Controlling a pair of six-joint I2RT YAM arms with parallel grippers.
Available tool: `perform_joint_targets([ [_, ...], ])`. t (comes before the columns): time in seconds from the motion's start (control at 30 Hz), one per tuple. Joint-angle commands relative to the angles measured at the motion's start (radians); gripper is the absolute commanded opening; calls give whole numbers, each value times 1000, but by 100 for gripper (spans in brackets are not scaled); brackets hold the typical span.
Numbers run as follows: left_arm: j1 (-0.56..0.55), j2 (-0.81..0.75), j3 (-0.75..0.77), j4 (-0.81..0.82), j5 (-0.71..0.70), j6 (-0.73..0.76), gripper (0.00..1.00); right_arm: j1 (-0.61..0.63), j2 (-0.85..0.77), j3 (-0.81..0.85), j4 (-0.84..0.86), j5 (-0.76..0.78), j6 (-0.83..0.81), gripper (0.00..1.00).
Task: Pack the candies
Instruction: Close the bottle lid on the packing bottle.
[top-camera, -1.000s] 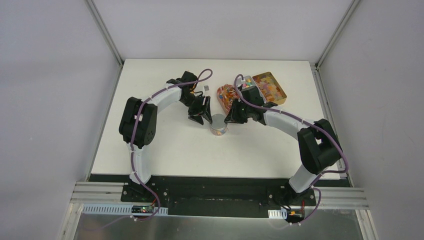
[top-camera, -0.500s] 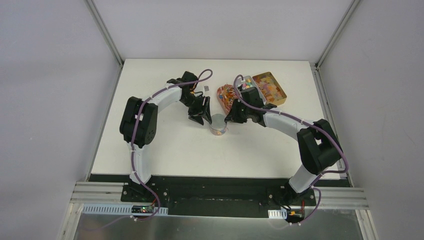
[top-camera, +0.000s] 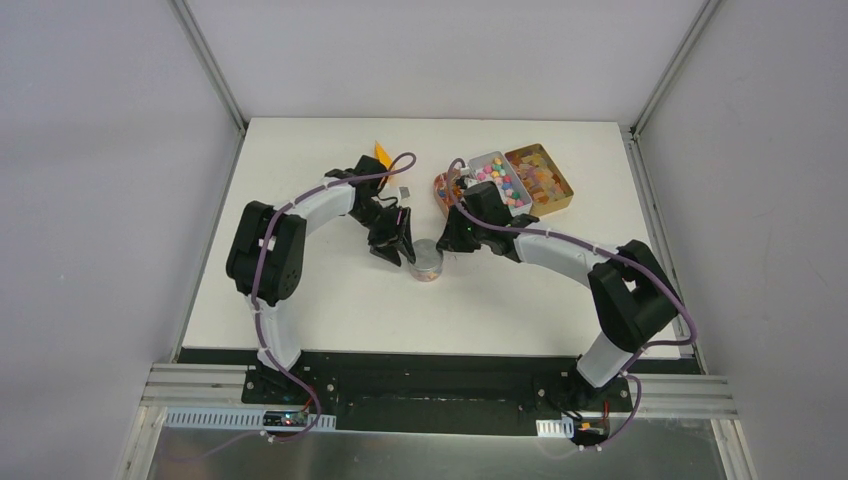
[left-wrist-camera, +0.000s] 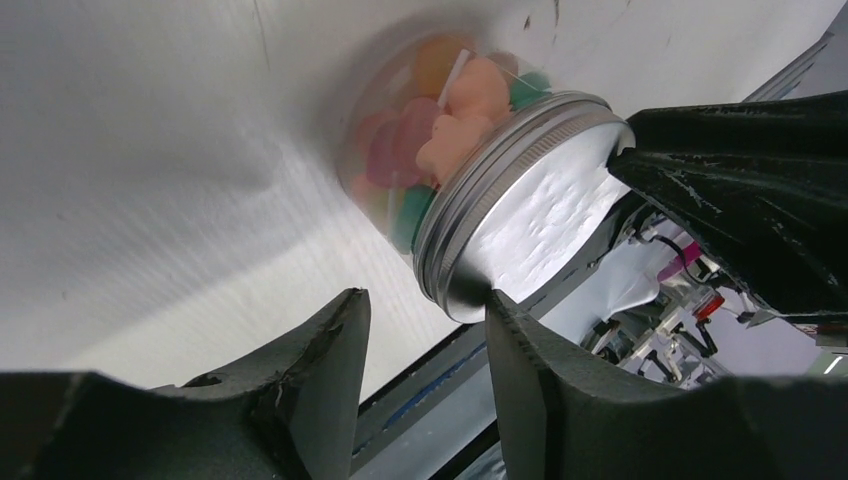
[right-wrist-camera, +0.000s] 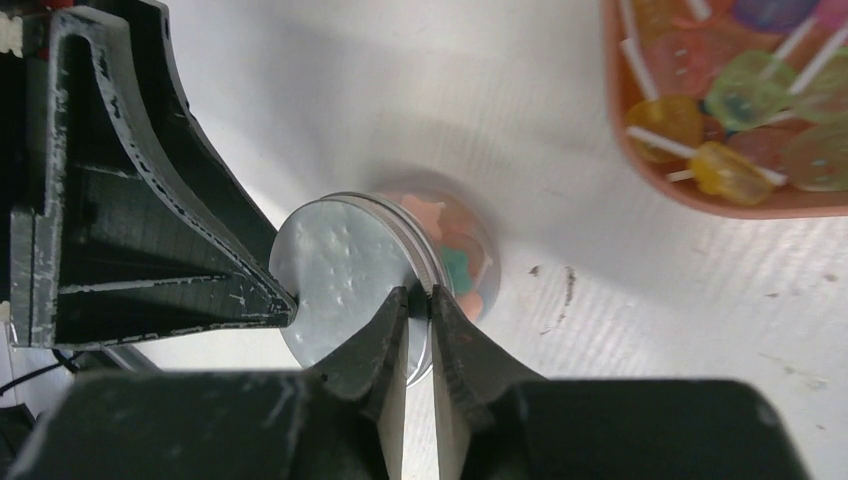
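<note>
One lidded glass jar (top-camera: 428, 263) of coloured sweets (left-wrist-camera: 440, 130) stands at the middle of the table (top-camera: 330, 300); the left claw (left-wrist-camera: 425, 298) sits just beside it with fingers (left-wrist-camera: 330, 340) apart, while the right claw (right-wrist-camera: 418, 292) has its fingers pressed together at the lid's rim. The candies (top-camera: 497, 183) fill a white tub (top-camera: 478, 160) behind the jar, toward the back right

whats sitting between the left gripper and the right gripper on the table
A small glass jar of candies with a metal lid, standing between the left gripper and right gripper. The top view shows it; both wrist views confirm.
</note>
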Motion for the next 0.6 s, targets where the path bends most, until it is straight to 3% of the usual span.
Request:
perform_joint_targets([
  [0.0, -9, -92, -95, 51, -47, -15, 46, 52, 27, -27, -95, -23, -17, 14],
  [0.13, -8, -116, -129, 92, -3, -38, 46, 49, 11, -4, -98, 8, -26, 22],
  [0.33, -6, -108, -137, 118, -8, -63, 44, 49, -23, 63, -112, -29, -37, 25],
  [0.57, -7, -67, -138, 124, -72, -78, 37, 57, 20, -17, -58, -51, 8, 18],
])
